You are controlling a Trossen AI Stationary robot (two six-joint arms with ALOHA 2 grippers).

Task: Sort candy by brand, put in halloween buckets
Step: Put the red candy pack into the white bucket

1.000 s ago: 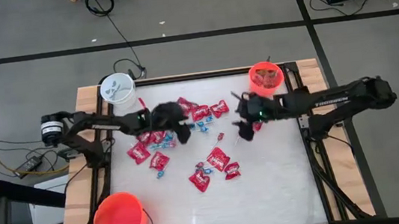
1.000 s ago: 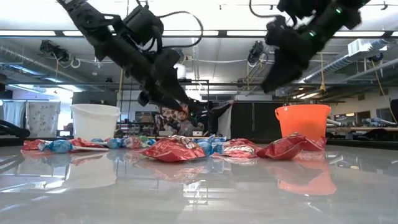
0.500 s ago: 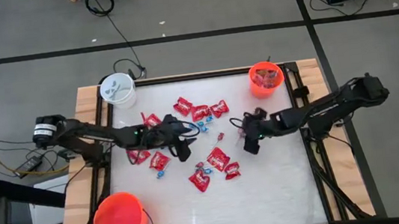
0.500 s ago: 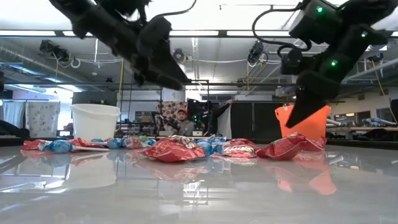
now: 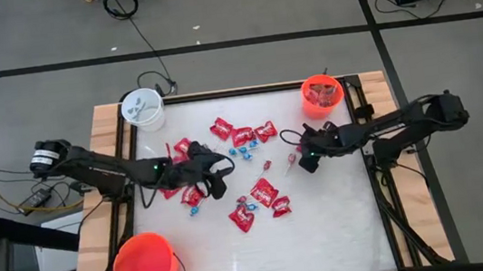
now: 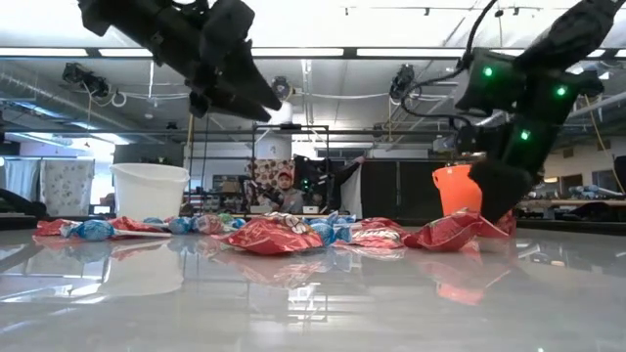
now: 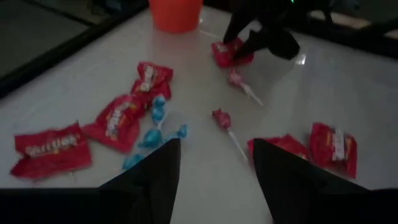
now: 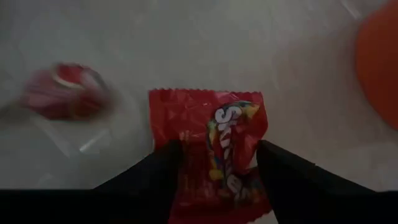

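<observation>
Right tool [image 8: 217, 163] spread wide, fingers astride a red packet [image 8: 219, 149] on the table [image 5: 325, 226]. Left tool [image 7: 211, 165] open, empty. Three buckets: white [image 5: 142, 108], two orange [image 5: 321, 94]

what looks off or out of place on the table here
Nothing stands out. The candy lies loose mid-table, as unsorted sweets would, and the white bucket and both orange buckets stand upright at the edges.
</observation>
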